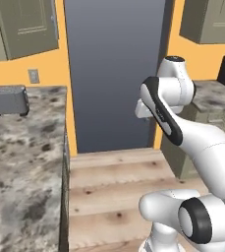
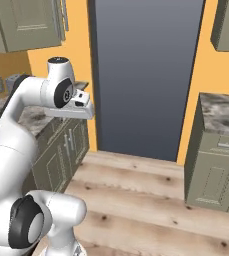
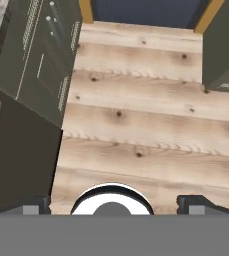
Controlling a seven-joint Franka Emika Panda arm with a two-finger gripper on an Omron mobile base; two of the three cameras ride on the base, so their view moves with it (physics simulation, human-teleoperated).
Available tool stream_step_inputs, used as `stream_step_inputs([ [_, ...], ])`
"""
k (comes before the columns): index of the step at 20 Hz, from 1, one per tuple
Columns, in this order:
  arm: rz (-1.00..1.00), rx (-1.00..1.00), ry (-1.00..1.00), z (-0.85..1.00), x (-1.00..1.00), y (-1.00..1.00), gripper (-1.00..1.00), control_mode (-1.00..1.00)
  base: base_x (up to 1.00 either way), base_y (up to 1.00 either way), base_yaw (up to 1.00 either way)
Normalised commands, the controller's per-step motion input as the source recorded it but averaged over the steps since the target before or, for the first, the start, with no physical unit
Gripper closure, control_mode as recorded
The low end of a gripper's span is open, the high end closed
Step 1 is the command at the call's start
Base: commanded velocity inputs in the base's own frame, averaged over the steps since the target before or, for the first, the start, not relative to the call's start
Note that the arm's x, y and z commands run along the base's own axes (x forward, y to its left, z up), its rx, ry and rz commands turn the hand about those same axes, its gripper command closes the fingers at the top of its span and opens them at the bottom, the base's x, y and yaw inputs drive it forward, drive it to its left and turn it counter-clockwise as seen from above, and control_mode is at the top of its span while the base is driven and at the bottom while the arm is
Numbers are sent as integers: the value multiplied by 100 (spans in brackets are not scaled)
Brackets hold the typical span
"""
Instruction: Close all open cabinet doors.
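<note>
1. A kitchen with orange walls, a plank floor (image 3: 146, 125) and a tall dark grey door (image 1: 114, 74) straight ahead; speckled stone counters (image 1: 20, 167) flank the aisle.
2. The gripper (image 3: 113, 202) points down at the floor, its fingertips (image 3: 36, 206) wide apart with nothing between them.
3. The cabinet doors (image 1: 28, 22) hang well above the gripper, up on the wall to its left; another (image 1: 210, 19) hangs high to its right; none is near the fingers.
4. A toaster (image 1: 9, 100) sits on the left counter, well apart from the gripper.
</note>
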Motion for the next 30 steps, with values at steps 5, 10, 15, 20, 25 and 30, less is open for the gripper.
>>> stream_step_inputs([
  [5,0,0,0,0,0,0,-100,100,70,-35,-3],
  [10,0,0,0,0,0,0,-100,100,69,-37,0],
  [15,0,0,0,0,0,0,-100,100,70,-39,0],
  [20,0,0,0,0,0,0,-100,100,69,-37,0],
  [25,0,0,0,0,0,0,-100,100,72,-30,0],
  [30,0,0,0,0,0,0,-100,100,80,-3,2],
])
